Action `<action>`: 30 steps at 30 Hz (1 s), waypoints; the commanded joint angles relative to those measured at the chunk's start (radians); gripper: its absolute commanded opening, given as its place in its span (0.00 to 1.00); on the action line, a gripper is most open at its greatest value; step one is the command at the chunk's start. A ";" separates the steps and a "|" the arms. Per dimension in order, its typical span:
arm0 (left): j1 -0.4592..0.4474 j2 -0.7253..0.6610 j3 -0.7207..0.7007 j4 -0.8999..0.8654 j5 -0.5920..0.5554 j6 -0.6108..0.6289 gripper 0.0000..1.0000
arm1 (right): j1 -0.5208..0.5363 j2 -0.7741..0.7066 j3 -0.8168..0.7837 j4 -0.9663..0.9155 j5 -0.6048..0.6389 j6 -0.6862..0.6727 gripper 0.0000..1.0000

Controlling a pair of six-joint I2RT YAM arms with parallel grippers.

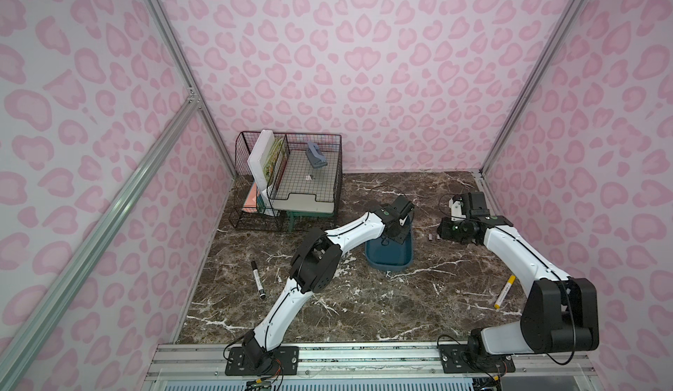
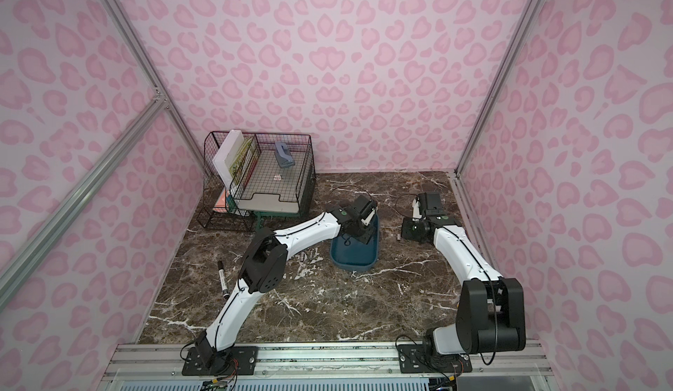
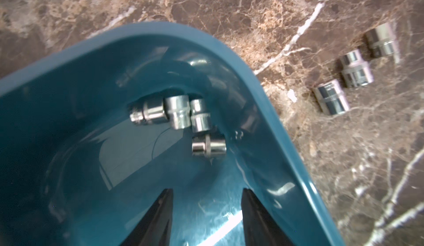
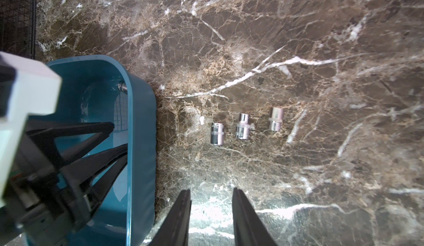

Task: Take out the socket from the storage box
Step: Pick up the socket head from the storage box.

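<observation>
**Left gripper** [image 3: 206, 192], jaws parted and empty, hangs inside the storage box [image 3: 263, 105]; the nearest socket [image 3: 208, 146] lies straight ahead near the box's corner, long axis crosswise to the approach. **Right gripper** [image 4: 211, 191], also parted and empty, is farther, over the counter [image 4: 298, 38].
</observation>
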State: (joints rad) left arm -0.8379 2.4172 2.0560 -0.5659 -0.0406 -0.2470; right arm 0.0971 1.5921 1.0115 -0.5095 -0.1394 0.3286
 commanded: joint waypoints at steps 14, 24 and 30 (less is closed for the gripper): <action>0.003 0.102 0.109 0.002 -0.028 0.033 0.54 | 0.001 -0.001 0.001 0.034 -0.015 0.000 0.36; 0.005 0.137 0.159 -0.008 -0.039 0.031 0.47 | 0.000 -0.001 -0.008 0.039 -0.020 -0.002 0.36; 0.008 0.141 0.161 -0.008 -0.035 0.035 0.35 | 0.000 -0.005 -0.019 0.047 -0.029 0.000 0.36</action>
State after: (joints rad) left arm -0.8310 2.5477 2.2093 -0.5697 -0.0757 -0.2249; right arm 0.0963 1.5902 0.9966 -0.4889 -0.1612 0.3286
